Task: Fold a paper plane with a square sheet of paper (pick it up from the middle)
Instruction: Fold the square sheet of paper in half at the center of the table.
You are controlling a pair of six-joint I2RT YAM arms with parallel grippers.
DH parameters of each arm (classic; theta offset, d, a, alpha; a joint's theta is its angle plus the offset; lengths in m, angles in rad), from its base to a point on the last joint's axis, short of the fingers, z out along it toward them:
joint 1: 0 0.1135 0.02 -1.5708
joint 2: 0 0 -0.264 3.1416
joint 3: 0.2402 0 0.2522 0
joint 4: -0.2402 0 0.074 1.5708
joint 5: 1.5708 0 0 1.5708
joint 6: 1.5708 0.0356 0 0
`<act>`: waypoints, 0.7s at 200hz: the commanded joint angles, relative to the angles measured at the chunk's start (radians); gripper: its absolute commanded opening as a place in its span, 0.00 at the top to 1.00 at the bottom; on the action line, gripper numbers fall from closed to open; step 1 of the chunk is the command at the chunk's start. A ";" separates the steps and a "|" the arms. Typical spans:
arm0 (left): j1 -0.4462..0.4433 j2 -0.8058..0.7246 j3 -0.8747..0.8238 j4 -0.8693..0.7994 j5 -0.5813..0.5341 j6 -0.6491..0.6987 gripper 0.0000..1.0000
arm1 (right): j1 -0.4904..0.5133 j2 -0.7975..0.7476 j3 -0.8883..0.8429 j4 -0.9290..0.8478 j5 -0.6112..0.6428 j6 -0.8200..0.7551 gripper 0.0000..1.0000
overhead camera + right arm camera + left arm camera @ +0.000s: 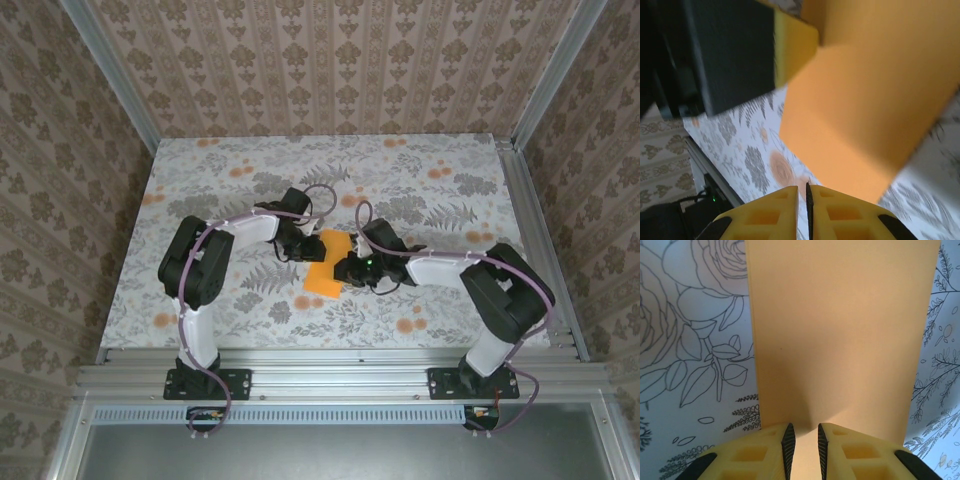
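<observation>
The square sheet of paper [323,276] is a creased bright-orange shape at the middle of the table, between both grippers. In the left wrist view the sheet of paper [840,335] stretches away from my left gripper [805,427]. Its jaws stand slightly apart, with orange paper showing in the gap and a shadowed crease just ahead. From above, my left gripper [300,243] is at the paper's far-left edge. My right gripper [352,267] is at its right edge. In the right wrist view my right gripper [807,186] is slightly open with nothing seen between its pads, and the folded paper [875,100] hangs just ahead.
The table [200,170] carries a grey leaf print with small orange flower spots. Aluminium rails [330,365] run along the near edge, and patterned walls stand on three sides. The left gripper's black body [730,50] is close above the paper in the right wrist view.
</observation>
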State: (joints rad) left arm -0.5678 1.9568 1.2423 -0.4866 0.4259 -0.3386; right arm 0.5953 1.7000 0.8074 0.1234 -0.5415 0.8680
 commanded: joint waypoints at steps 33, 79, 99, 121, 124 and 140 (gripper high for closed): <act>0.009 0.024 0.032 -0.080 -0.018 -0.001 0.74 | 0.001 0.092 0.052 -0.130 0.064 -0.066 0.83; 0.016 0.003 0.084 -0.098 -0.003 0.001 0.72 | -0.011 0.053 0.019 -0.148 0.075 -0.085 0.81; 0.020 -0.018 0.104 -0.102 0.012 -0.003 0.70 | -0.021 0.031 0.031 -0.144 0.068 -0.083 0.80; 0.024 -0.053 0.122 -0.133 0.008 0.000 0.65 | -0.041 0.026 0.041 -0.131 0.053 -0.078 0.78; 0.025 -0.059 0.123 -0.142 0.004 0.002 0.64 | -0.044 0.026 0.043 -0.132 0.052 -0.078 0.78; 0.026 -0.087 0.116 -0.188 -0.035 0.013 0.59 | -0.055 0.022 0.054 -0.142 0.051 -0.088 0.75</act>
State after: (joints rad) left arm -0.5488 1.9442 1.3388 -0.5732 0.4210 -0.3393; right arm 0.5579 1.7512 0.8375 0.0124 -0.4923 0.8017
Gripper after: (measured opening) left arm 0.385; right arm 0.233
